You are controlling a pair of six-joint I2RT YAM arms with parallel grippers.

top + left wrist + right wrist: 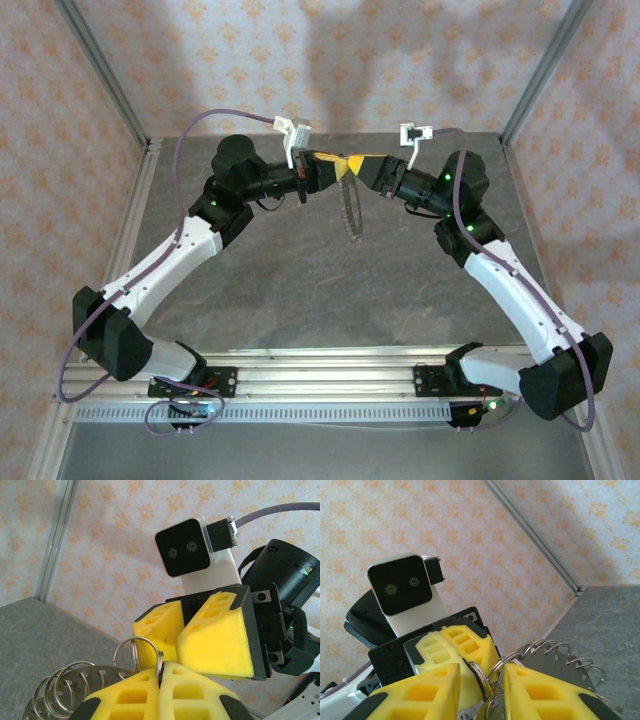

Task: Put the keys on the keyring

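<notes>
Keyring (349, 212) dangles straight down where the arms meet nose to nose, left gripper (160, 672) pinching it, can't tell if right gripper (481, 680) grips too.

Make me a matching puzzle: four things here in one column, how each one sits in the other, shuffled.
Things:
1. yellow foam pads of the left tool
2. silvery perforated metal strip with wire rings
3. purple cable
4. mottled grey table top

States:
A. dangling in mid-air
B. lying flat beneath everything
C. pressed together on a small wire ring
D. arching over the white left arm

Pairs: 1-C, 2-A, 3-D, 4-B
</notes>
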